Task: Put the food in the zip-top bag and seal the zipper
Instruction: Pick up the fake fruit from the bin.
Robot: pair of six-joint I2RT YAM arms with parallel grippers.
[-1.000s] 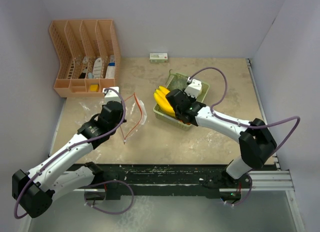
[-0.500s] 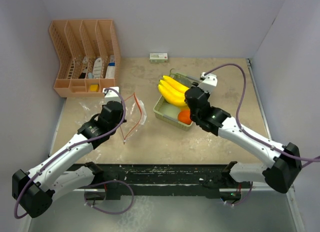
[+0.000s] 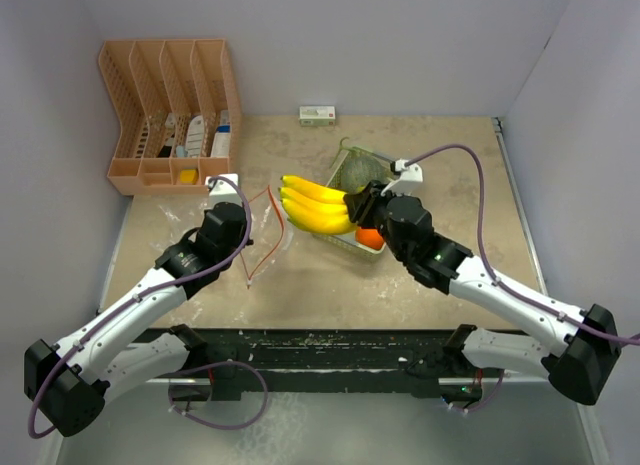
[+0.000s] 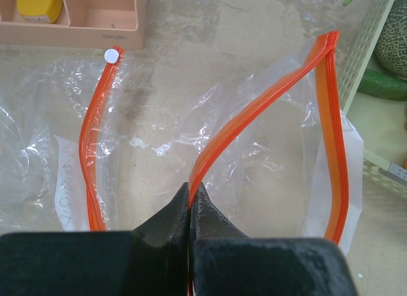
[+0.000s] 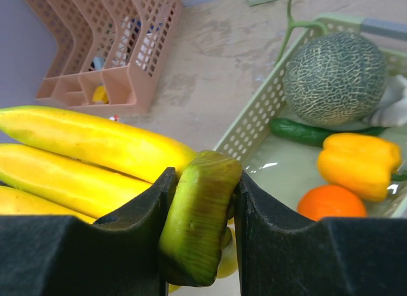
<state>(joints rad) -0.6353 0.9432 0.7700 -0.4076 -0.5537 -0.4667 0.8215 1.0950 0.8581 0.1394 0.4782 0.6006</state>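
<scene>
Between right gripper (image 5: 203,181) jaws: banana bunch (image 5: 95,149) stem (wrist view only).

banana bunch (image 5: 76,159) tips cut off, zip-top bag (image 4: 273,156) rim partly behind left end effector (image 4: 191,193)

We see a mottled beige tabletop (image 3: 330,285). A peach plastic file organizer (image 3: 170,115) stands in its far left corner, and a small white-and-green box (image 3: 317,114) lies at the far edge. A clear zip-top bag (image 4: 273,156) with an orange zipper rests left of centre, just beside a pale green mesh basket (image 5: 254,127).
</scene>
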